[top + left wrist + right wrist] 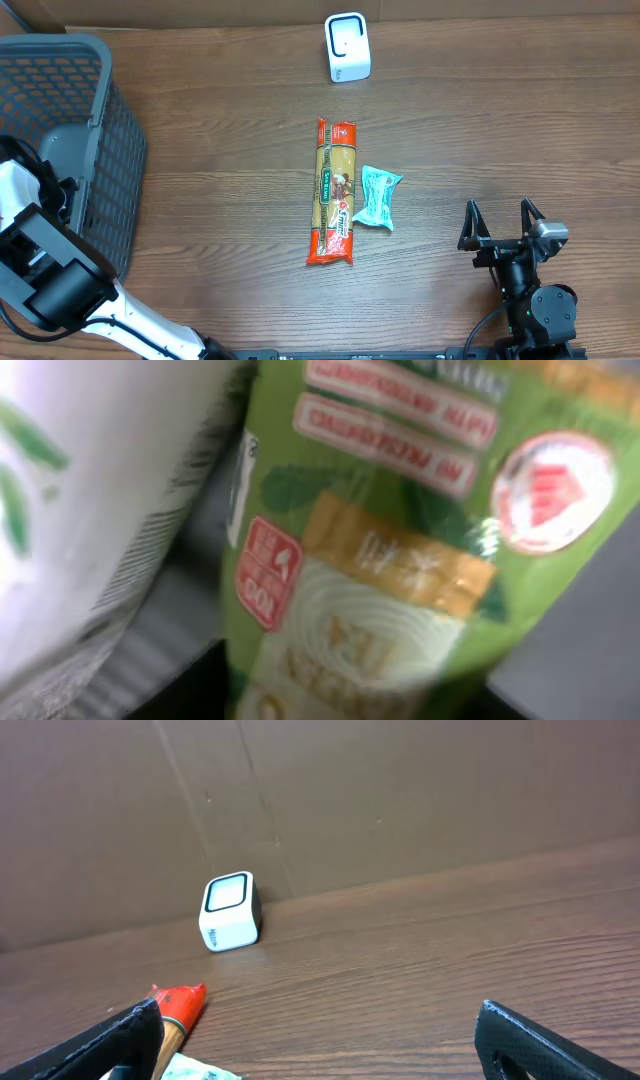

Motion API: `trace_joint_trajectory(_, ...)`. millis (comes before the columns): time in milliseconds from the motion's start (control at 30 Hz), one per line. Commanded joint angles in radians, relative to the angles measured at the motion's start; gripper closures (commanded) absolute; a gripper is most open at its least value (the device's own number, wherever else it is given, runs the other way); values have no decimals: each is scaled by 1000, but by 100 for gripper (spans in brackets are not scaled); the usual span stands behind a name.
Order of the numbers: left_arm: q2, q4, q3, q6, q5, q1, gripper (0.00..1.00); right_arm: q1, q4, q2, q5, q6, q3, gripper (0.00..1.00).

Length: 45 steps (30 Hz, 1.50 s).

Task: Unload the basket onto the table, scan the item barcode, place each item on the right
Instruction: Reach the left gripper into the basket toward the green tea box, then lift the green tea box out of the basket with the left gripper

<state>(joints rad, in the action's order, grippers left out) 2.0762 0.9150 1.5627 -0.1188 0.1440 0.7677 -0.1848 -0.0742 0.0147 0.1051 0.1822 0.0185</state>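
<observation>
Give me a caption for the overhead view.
A pasta packet and teal pouch lie side by side below a white scanner; grey basket left, right gripper open.

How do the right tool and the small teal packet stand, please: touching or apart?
Apart. The overhead view shows a wide stretch of bare table between the open right tool and the teal packet, with nothing bridging them.
</observation>
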Motion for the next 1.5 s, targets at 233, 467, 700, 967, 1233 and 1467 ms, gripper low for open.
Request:
trace_joint_trajectory(233, 31, 95, 85, 119, -142, -3, 96, -5, 6, -12, 6, -8, -11, 0)
trace_joint_trajectory(467, 23, 349, 427, 150, -361, -7, 96, -5, 6, -12, 6, -8, -11, 0)
trace_joint_trajectory(700, -53, 543, 789, 148, -558, -29, 96, -5, 6, -12, 6, -8, -11, 0)
trace_joint_trajectory(967, -286, 623, 994, 141, -622, -129, 96, -5, 6, -12, 6, -8, -11, 0)
trace_joint_trajectory(1233, -432, 711, 994, 142, -529, -441, 94, -5, 6, -12, 6, -8, -11, 0)
trace_joint_trajectory(1467, -412, 764, 902, 153, -466, -700, 96, -5, 6, -12, 6, -8, -11, 0)
